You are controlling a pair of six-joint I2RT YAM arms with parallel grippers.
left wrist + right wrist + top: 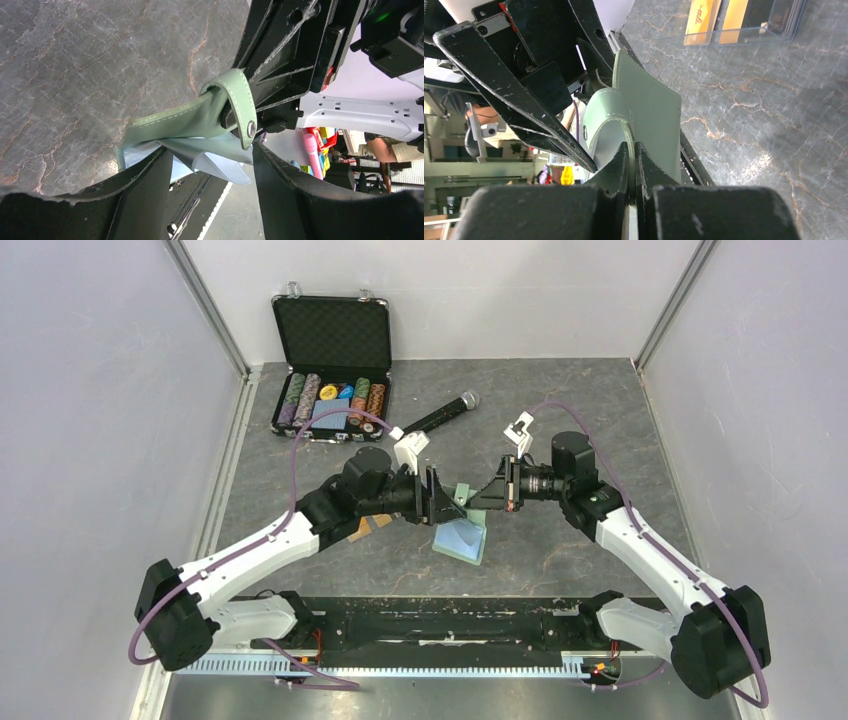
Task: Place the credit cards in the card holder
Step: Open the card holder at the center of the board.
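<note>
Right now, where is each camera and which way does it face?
Top external: above and behind the bases, looking down at the table; both arms show.
Left wrist: on the left arm, facing along the open left gripper at the card holder.
Right wrist: on the right arm, facing past the right gripper, shut on the holder.
Shared: all three show the card holder.

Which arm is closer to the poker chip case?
Left. The left gripper sits nearer the robot and right of the poker chip case; the right gripper is farther right, across the card holder.
</note>
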